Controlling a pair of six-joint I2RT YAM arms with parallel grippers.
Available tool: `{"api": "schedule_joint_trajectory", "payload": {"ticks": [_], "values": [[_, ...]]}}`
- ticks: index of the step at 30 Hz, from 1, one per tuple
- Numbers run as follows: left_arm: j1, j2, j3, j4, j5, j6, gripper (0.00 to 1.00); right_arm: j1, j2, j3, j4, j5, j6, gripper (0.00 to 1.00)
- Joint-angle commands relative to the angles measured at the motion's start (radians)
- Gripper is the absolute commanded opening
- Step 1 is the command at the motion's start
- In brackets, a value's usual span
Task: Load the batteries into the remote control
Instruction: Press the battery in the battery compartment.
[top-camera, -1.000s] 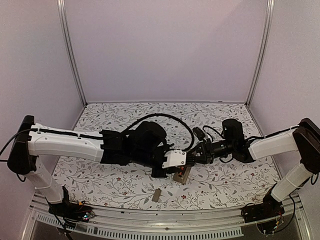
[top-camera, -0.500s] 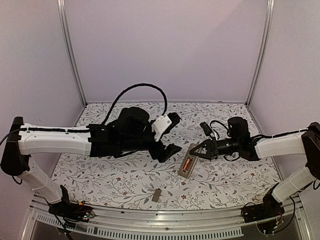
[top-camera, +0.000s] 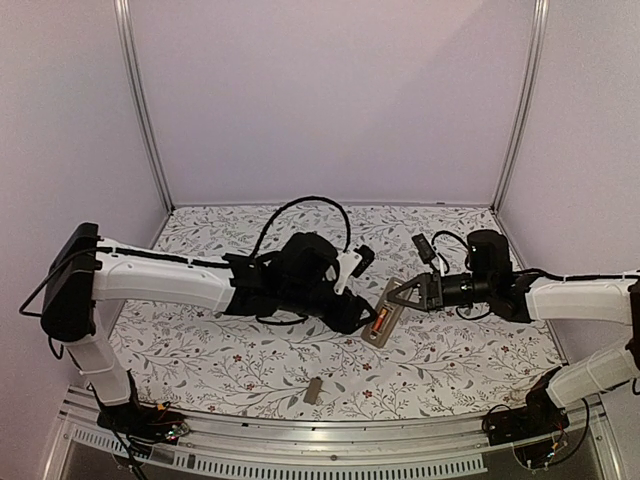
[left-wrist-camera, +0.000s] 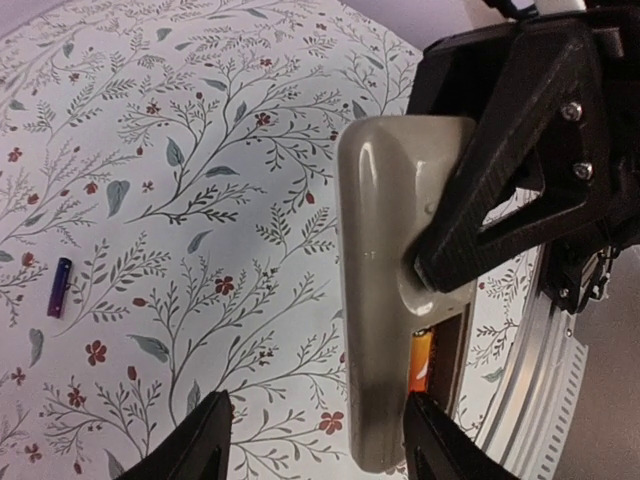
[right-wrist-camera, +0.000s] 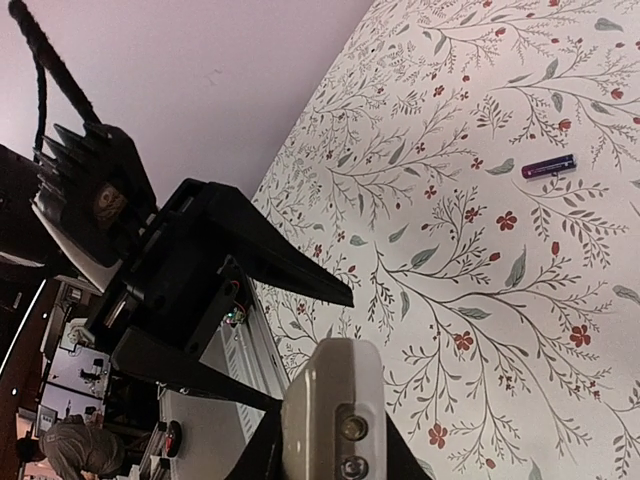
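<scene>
No text, number, brand or sign can be read in any of the views. The grey-beige back of the remote control (left-wrist-camera: 385, 300) is seen plain. Any print on the orange battery (left-wrist-camera: 421, 360) in its recess is too small to be made out. The small purple cylinder (left-wrist-camera: 60, 287) lying on the floral tablecloth (left-wrist-camera: 200, 150) is likewise too small for a label to be told.
</scene>
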Motion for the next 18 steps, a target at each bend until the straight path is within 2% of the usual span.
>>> {"api": "schedule_joint_trajectory", "payload": {"ticks": [1, 7, 15, 18], "values": [[-0.029, 0.034, 0.049, 0.028, 0.015, -0.043, 0.59, -0.004, -0.029, -0.013, -0.022, 0.029, -0.027, 0.0], [-0.037, 0.077, 0.082, 0.037, 0.01, -0.055, 0.58, -0.004, -0.028, -0.008, -0.022, 0.024, -0.023, 0.0], [-0.039, 0.135, 0.142, -0.032, -0.032, -0.035, 0.46, -0.005, -0.046, -0.01, -0.021, 0.02, -0.015, 0.0], [-0.039, 0.148, 0.155, -0.064, -0.061, -0.03, 0.36, -0.005, -0.051, -0.01, -0.02, 0.022, -0.011, 0.0]]}}
